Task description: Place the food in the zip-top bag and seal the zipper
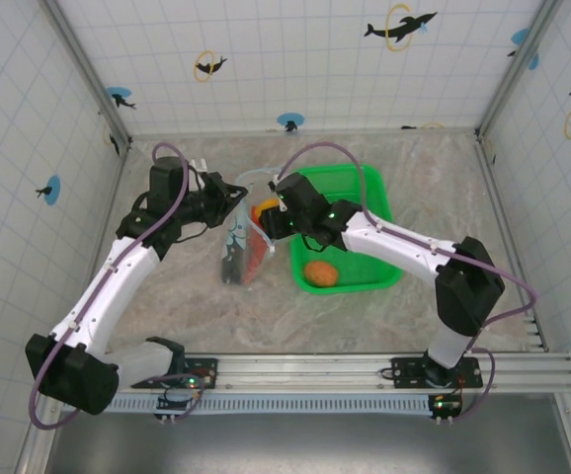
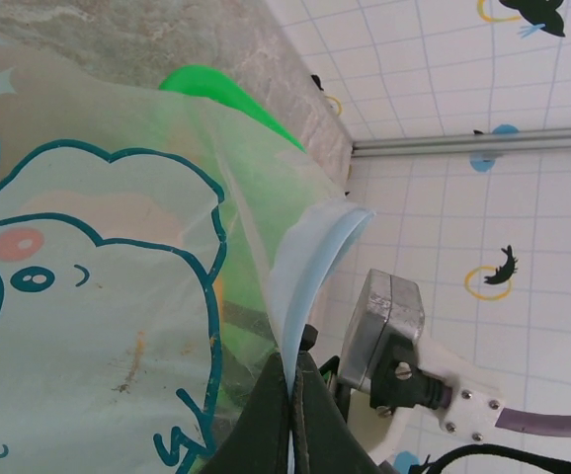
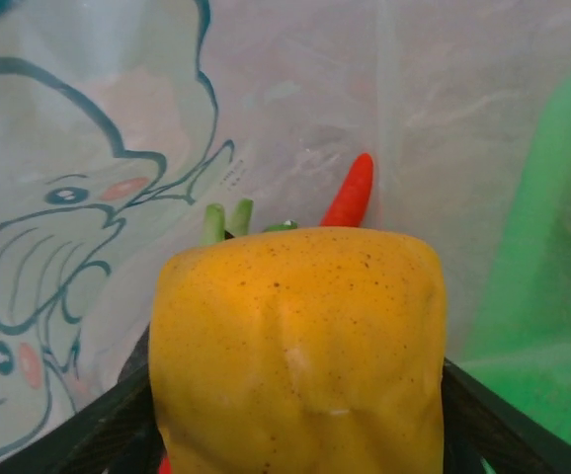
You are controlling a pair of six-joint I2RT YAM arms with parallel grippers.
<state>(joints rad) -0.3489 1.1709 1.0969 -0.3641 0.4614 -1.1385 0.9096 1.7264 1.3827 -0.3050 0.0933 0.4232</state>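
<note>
Top external view has the clear zip-top bag with the blue cartoon elephant (image 1: 238, 252) standing mouth-up on the marbled counter (image 1: 167, 296), just left of the green plastic basket (image 1: 369, 193). The left pincer (image 1: 234, 197) is pinched tight on the thin light blue zipper strip (image 2: 315, 257), lifting that edge so the mouth gapes. The right pincer (image 1: 266, 222) is right at the mouth with a chunky yellow speckled toy piece (image 3: 295, 346) between its jaws, and it's opening to let go of it.

The right wrist view shows a red pointed toy pepper (image 3: 350, 193) and some green stems (image 3: 226, 219) that look to be inside the plastic. So we're mid-loading, I reckon. Next move is to finish letting go of the yellow one and back out without snagging the film. One round orange toy fruit (image 1: 320, 273) sits in the basket, so sealing isn't close.
</note>
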